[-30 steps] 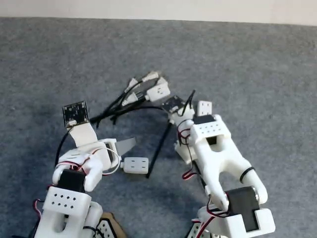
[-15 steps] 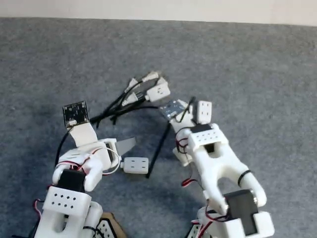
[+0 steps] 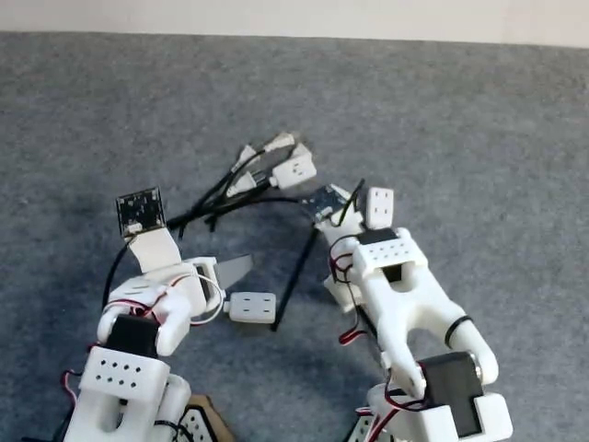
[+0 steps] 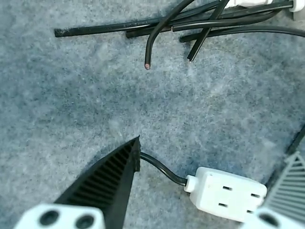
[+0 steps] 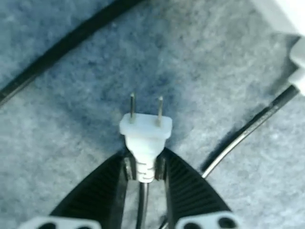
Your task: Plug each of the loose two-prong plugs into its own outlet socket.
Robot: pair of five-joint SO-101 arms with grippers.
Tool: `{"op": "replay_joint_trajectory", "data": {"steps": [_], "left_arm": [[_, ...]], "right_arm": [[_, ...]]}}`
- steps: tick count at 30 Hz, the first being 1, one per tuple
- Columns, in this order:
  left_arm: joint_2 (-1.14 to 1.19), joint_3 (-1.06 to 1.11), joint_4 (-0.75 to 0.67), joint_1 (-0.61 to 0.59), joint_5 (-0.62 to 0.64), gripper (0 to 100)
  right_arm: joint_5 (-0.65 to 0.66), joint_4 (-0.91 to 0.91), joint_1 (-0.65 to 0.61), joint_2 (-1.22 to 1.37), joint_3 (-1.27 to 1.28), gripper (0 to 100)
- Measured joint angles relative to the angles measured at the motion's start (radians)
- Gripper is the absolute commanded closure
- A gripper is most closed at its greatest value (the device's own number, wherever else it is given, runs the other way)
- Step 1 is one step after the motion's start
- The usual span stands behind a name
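Observation:
My right gripper [image 5: 144, 158] is shut on a white two-prong plug [image 5: 144, 131], held just above the grey carpet with its prongs pointing away from the wrist. In the high view the right arm [image 3: 391, 267] sits beside a white outlet socket [image 3: 380, 207]. My left gripper [image 4: 218, 148] is open over the carpet. Another white outlet socket [image 4: 226, 193] lies between its black finger [image 4: 112, 176] and its grey finger [image 4: 290, 183], untouched. In the high view that socket [image 3: 252, 307] lies just to the right of the left gripper.
A third white socket [image 3: 296, 170] lies farther back in a tangle of black cables [image 3: 216, 198], with white plugs [image 3: 276, 144] around it. A black cable [image 3: 296, 267] runs between the arms. Loose cable ends [image 4: 147, 64] lie ahead of the left gripper. Open carpet lies at the back and sides.
The right arm has shifted slightly near the right-hand socket, its wrist turning a little, and its gripper has closed on the plug. The left arm has not moved.

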Motion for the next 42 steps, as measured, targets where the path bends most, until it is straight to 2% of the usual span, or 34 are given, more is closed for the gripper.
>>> {"op": "replay_joint_trajectory", "data": {"steps": [10,12,14,24,29,32,36,39,42], "left_arm": [[0.000,0.000,0.000,0.000,0.000,57],[0.000,0.000,0.000,0.000,0.000,57],[0.000,0.000,0.000,0.000,0.000,57],[0.000,0.000,0.000,0.000,0.000,57],[0.002,-0.009,0.000,0.000,0.000,57],[0.002,-0.025,0.000,0.000,0.000,57],[0.000,-0.031,0.000,-0.020,0.000,57],[0.000,-0.075,0.026,-0.074,0.003,57],[0.000,-0.103,0.052,-0.097,0.015,56]], "right_arm": [[-0.020,0.017,-0.025,-0.006,0.009,84.2],[-0.020,0.017,-0.025,-0.006,0.011,89.2],[-0.021,0.017,-0.025,-0.005,0.008,99.2],[-0.005,0.021,-0.012,-0.002,-0.005,99.3],[0.028,0.169,-0.025,-0.089,-0.120,99.3],[0.021,0.235,-0.106,-0.221,-0.213,99.3],[-0.020,0.230,-0.288,-0.344,-0.222,99.3],[-0.029,0.123,-0.410,-0.367,-0.147,99.3],[-0.043,-0.029,-0.473,-0.367,-0.040,99.3]]}}
